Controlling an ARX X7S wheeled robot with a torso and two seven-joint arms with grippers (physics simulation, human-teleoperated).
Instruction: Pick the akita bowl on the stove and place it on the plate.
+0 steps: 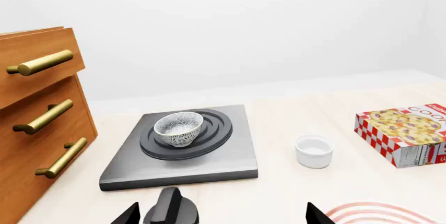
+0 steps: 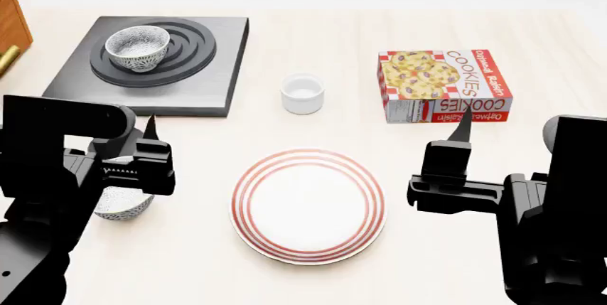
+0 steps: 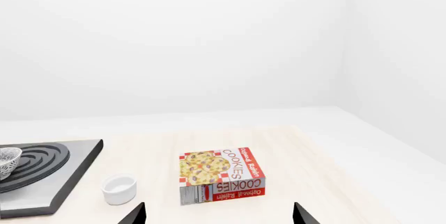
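Bowl first: the akita bowl point(image 2: 138, 47) sits upright on the rings of the stove point(image 2: 204, 86) at far left, well beyond the left gripper point(image 1: 219, 214), whose fingertips stand wide apart and hold nothing; the right gripper point(image 3: 219, 214) is likewise spread and empty, nearer the cookie box point(image 2: 444, 86); counted: 2 speckled bowls, the second bowl point(image 2: 121, 204) under the left arm, 1 plate point(image 2: 309, 205) near centre, 1 white cup point(image 2: 303, 93), 1 wooden drawer cabinet point(image 1: 38, 130).

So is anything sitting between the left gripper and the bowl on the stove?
Nothing visible. The left gripper faces the akita bowl on the stove across open space; only the stove's knob sits just ahead, low.
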